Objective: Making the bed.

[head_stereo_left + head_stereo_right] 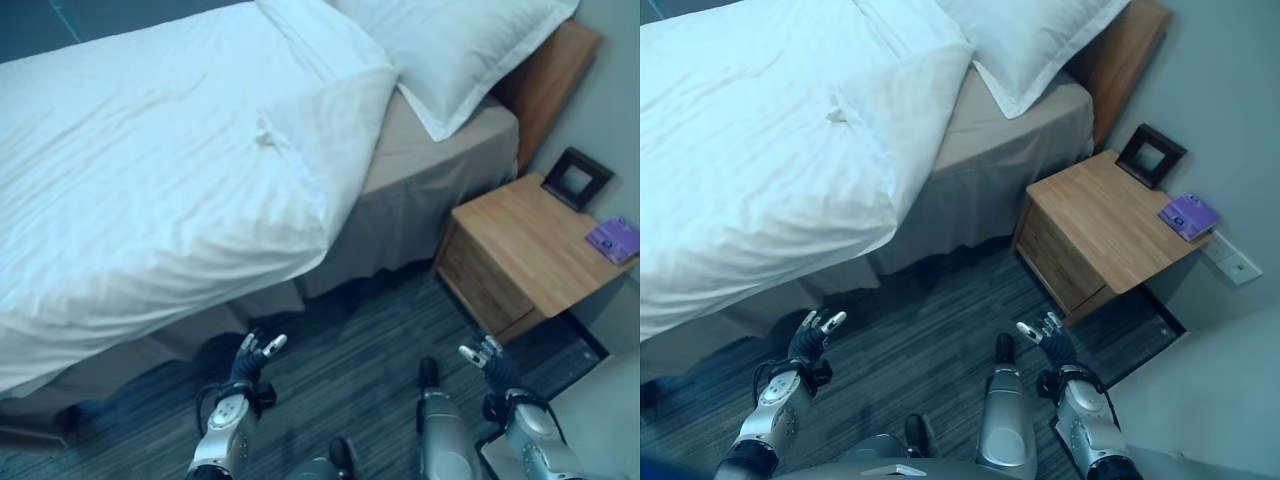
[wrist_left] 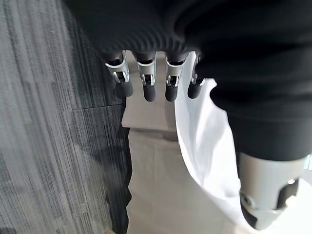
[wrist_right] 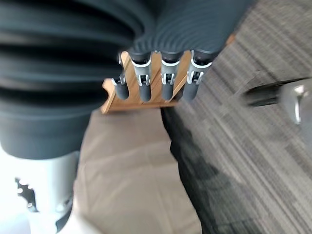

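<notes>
1. Low over the carpet [image 1: 340,350], left hand [image 1: 255,357] raised in front of the bed's side, fingers [image 2: 147,83] straight and slightly spread, holding nothing.
2. Right hand [image 1: 487,356] also up over the carpet, close to the nightstand [image 1: 520,240], fingers [image 3: 167,80] loose and fairly straight (empty too).
3. Both hands apart from the bed [image 1: 400,200], not touching any bedding.
4. White duvet [image 1: 150,170] covers most of the bed, its top edge folded back in a flap [image 1: 330,120] near the pillow [image 1: 450,50]; it hangs over the near side.
5. Beige sheet [image 1: 430,150] bare between the flap and the pillow, beige skirt [image 1: 390,230] dropping to the floor.
6. Pillow lies against the wooden headboard [image 1: 550,75].
7. Nightstand stands just beside the bed head, with a dark picture frame [image 1: 577,177] and a purple booklet [image 1: 613,238] on top, apart from each other.
</notes>
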